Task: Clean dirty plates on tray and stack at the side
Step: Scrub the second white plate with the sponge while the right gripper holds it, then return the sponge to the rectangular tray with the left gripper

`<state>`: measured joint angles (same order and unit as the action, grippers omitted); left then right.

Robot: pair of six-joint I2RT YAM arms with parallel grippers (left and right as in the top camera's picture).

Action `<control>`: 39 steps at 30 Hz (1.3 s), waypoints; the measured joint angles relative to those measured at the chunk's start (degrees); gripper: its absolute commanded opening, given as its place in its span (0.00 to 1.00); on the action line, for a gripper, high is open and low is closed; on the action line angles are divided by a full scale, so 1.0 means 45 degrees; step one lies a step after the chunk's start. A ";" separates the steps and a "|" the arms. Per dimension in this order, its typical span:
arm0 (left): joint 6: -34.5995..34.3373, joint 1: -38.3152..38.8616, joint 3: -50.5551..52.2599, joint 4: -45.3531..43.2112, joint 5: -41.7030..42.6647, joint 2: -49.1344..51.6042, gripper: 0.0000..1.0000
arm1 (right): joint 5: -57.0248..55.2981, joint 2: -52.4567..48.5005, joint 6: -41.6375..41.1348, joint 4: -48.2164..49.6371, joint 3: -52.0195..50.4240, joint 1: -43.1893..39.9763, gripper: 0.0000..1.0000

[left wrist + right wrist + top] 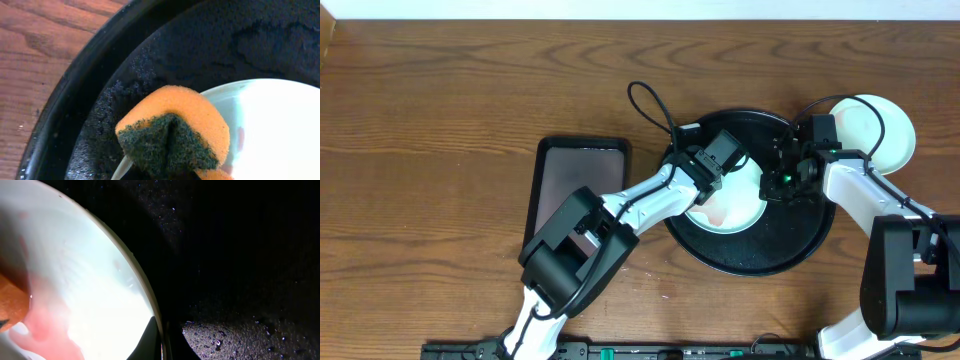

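Observation:
A pale mint-white plate (732, 208) with a red-brown smear lies on the round black tray (790, 245). My left gripper (718, 185) is shut on an orange sponge with a green scouring face (170, 135) and presses it on the plate's left rim. My right gripper (775, 180) is shut on the plate's right rim; in the right wrist view its fingers (162, 340) pinch the edge of the smeared plate (85, 270). Other plates (875, 130) sit stacked on the table right of the tray, pale mint-white showing at the rim.
A smaller dark rectangular tray (575, 185) lies left of the round tray. A black cable (645, 100) loops above the left wrist. The wet tray floor (240, 335) shows beside the plate. Wooden table (440, 150) all round.

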<state>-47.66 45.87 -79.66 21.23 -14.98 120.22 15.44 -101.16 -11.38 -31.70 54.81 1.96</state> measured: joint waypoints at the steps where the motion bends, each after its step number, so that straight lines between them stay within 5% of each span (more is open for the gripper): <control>1: 0.0155 -0.0010 0.0005 0.0073 -0.0015 -0.0083 0.07 | 0.0000 0.0000 0.0000 0.0000 0.0000 0.0000 0.01; 12: 0.0612 -0.0661 0.0146 0.0248 -0.0491 -0.3900 0.07 | 0.0000 0.0000 -0.0034 -0.0024 0.0000 0.0000 0.01; 21: -0.0704 0.0097 0.0151 -0.0724 0.3653 -0.0534 0.07 | 0.0000 0.0000 -0.0034 -0.0034 0.0000 0.0000 0.01; 28: -0.0831 0.0393 0.0146 -0.0437 0.4255 -0.0219 0.08 | -0.0024 0.0000 -0.0034 -0.0049 0.0005 0.0000 0.01; 33: -0.0777 0.0398 0.0015 0.1506 0.2987 -0.0481 0.07 | -0.0024 0.0000 -0.0034 -0.0058 0.0005 0.0000 0.01; 39: -0.0704 0.0219 0.0175 0.4153 -0.0602 -0.2288 0.07 | -0.0010 0.0000 -0.0034 -0.0097 0.0019 0.0000 0.01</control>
<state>-50.83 46.85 -78.87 39.92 -17.69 109.93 15.40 -101.16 -11.53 -32.14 54.89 1.96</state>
